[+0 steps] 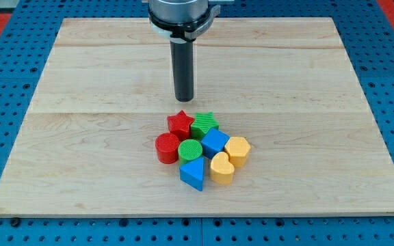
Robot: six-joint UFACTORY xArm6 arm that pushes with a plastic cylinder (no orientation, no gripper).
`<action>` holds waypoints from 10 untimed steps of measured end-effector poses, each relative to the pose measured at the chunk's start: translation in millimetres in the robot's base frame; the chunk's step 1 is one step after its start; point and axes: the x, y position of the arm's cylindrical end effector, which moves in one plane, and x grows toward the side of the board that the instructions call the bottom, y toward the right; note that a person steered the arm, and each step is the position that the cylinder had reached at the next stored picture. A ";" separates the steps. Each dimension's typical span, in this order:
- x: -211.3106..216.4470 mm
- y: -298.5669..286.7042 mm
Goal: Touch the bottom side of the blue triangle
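Observation:
The blue triangle (192, 174) lies at the bottom of a tight cluster of blocks near the board's lower middle. My tip (184, 100) is above the cluster in the view, just above the red star (180, 123), and apart from it. The blue triangle is well below my tip, on the near side of the cluster. The triangle's flat right side faces the view's right.
The cluster also holds a green star (203, 124), a red cylinder (167, 147), a green cylinder (191, 149), a blue cube (215, 142), a yellow hexagon (238, 149) and a yellow heart (221, 168). All sit on the wooden board (81, 102).

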 end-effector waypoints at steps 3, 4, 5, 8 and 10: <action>-6.1 35.2; 11.1 91.2; 47.7 144.9; 189.2 135.0; 207.3 94.3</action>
